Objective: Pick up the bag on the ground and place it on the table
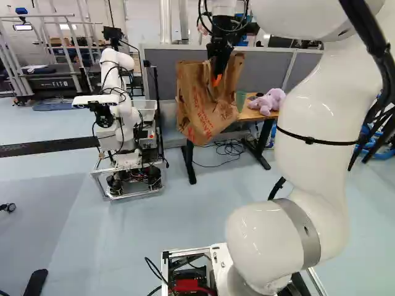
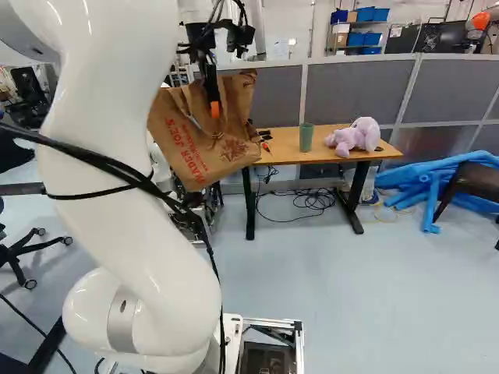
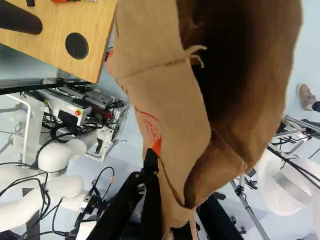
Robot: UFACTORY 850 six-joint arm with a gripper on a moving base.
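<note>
On the rectangular wooden bench (image 2: 284,148), a green cylindrical cup (image 2: 306,139) stands left of a purple plush toy (image 2: 355,139). A grey panelled partition (image 2: 359,89) runs behind. The brown paper bag (image 2: 187,144) hangs left of the cup; blue tubes (image 2: 434,206) lie on the floor, right of the bench.

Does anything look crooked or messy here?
The paper bag hangs tilted from the claw, creased and gaping, rather than upright. Black cable lies in loose loops on the floor beneath the table. I see nothing spilled.
</note>
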